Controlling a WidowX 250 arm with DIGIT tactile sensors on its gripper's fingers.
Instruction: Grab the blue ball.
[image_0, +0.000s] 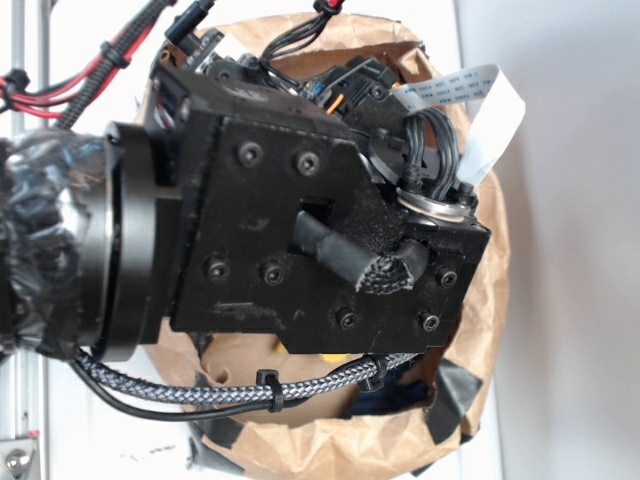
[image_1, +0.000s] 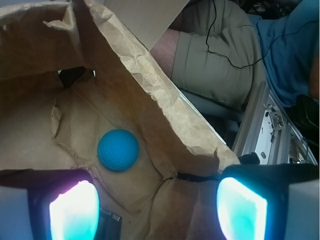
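Note:
The blue ball is a small teal-blue sphere lying on the crumpled floor of a brown paper bag in the wrist view. My gripper hangs above the bag's mouth, open, its two glowing pads far apart with nothing between them. The ball sits just ahead of the left pad, left of the gap's middle. In the exterior view the black gripper body fills the frame and hides the ball; the bag's walls and part of its floor show around it.
The bag's right wall folds inward close to the ball. A dark flat object lies on the bag floor by the left pad. Outside the bag are an aluminium rail and a seated person.

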